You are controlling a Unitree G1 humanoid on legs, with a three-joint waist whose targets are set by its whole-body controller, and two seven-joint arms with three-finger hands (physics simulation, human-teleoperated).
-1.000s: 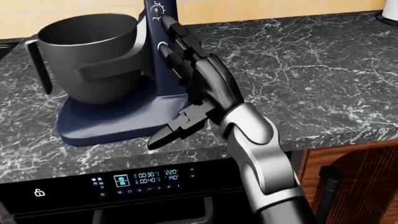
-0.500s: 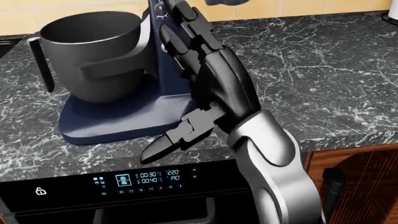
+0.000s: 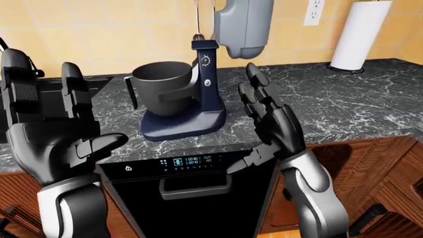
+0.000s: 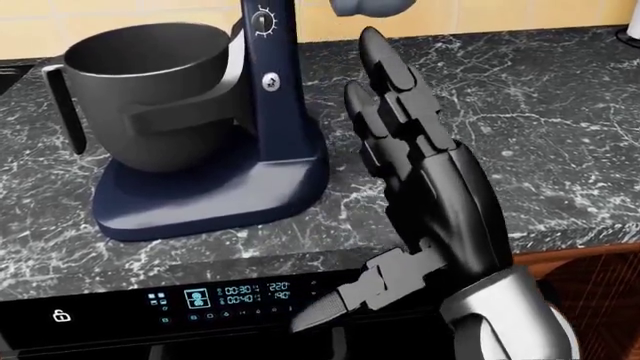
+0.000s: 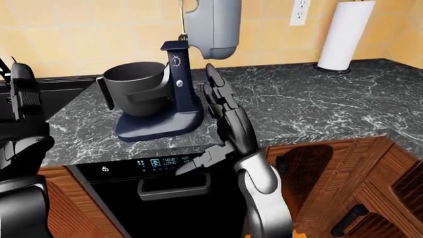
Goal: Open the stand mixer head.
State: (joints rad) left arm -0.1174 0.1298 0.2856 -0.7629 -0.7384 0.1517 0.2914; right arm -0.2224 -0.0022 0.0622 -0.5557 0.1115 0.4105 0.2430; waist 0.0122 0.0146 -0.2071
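The stand mixer (image 3: 192, 99) sits on the dark stone surface (image 3: 343, 104), upper middle of the left-eye view. Its grey mixer head (image 3: 241, 25) is tipped way up, high over the blue post, w/ the thin beater rod (image 3: 198, 20) poking up beside it. The dark bowl (image 3: 162, 91) sits on the blue base, left of the post.

The right hand (image 4: 420, 187) is flat and spread, fingers (image 4: 385, 75) pointing up the head view, just right of the post & not touching it. It holds nothing. The left hand (image 3: 56, 144) is at the lower left of the left-eye view, raised w/ its fingers loose and apart, also holding nothing, well away from the mixer.

My guess: the lifting part looks done, bc the head is already up. The step in hand looks like letting go & checking. Next move prob needs only a soft pull away of the right hand, keeping clear of the post & bowl so nothing gets bumped. If the head can drop, it may need one more little push up.
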